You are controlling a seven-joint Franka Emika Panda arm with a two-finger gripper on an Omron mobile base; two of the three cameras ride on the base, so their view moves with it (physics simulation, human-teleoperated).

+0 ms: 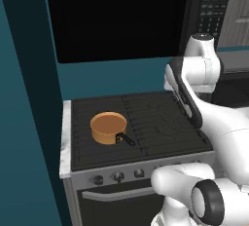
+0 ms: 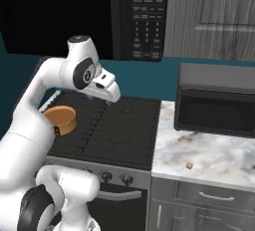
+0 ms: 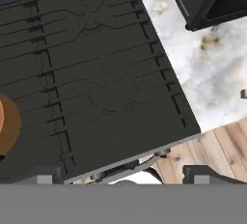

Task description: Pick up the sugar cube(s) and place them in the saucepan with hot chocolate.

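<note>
Reaching for the sugar cube

Small brown sugar cube (image 2: 190, 165) sits lower right on the marbled white counter (image 2: 219, 158); pincer state unclear; swing right, away from the orange-copper saucepan (image 1: 108, 127), descending squarely

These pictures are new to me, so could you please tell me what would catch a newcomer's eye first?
Probably the orange saucepan, bright on the black stove, at its left side near the front. Next, the white arm held above the stove's middle, and the dark toaster oven on the marble counter to the stove's right. A small brownish cube lies near that counter's front edge.
</note>
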